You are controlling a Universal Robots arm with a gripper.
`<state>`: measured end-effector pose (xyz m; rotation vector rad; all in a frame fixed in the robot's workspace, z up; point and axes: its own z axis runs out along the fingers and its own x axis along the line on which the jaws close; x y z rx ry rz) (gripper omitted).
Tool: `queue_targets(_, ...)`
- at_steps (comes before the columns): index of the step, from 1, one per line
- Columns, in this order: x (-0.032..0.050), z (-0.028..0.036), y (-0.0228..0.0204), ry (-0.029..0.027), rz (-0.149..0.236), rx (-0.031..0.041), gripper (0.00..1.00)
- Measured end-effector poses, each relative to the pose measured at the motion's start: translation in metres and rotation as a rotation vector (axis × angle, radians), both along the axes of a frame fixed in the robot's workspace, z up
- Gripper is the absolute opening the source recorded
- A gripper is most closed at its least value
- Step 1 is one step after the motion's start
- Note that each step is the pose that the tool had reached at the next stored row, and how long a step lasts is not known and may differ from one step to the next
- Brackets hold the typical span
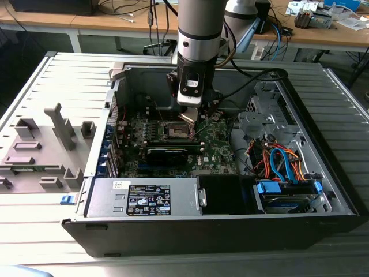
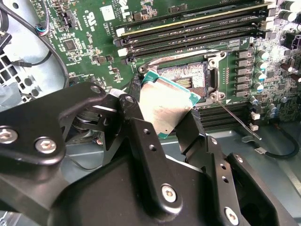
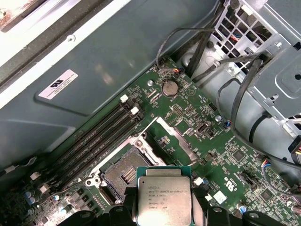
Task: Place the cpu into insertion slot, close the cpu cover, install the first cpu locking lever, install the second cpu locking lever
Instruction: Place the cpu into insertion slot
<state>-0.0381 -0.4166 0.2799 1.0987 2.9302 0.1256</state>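
Wooden desks (image 1: 86, 20) stand at the back, and before them a grey ribbed tabletop (image 1: 69, 75) carries an open computer case (image 1: 173, 234). On the green circuit board (image 3: 188, 115) inside it lies the insertion slot (image 1: 176, 131), which I take as my landmark. I hang just above it with my gripper (image 1: 189, 112). The two black fingers (image 2: 136, 108) are closed only as far as the cpu (image 2: 167, 106) allows. They press on two opposite edges of it, so I hold it between them. The cpu is in the air, tilted, over one side of the insertion slot and not touching it. In the first wrist view its silvery top faces the camera, and the dark brownish centre of the slot is bare just beyond it. The cpu cover (image 3: 173, 140) is swung open and stands beside the insertion slot. A thin metal lever (image 2: 240, 123) sticks out free from one corner of the slot. Long black memory slots (image 2: 188, 30) run along another side of it.
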Motion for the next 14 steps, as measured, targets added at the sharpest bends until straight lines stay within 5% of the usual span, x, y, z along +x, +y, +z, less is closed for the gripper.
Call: queue_targets(14,0.0000,0.0000,0.0000,0.0000,-0.020,-0.0001,0.55)
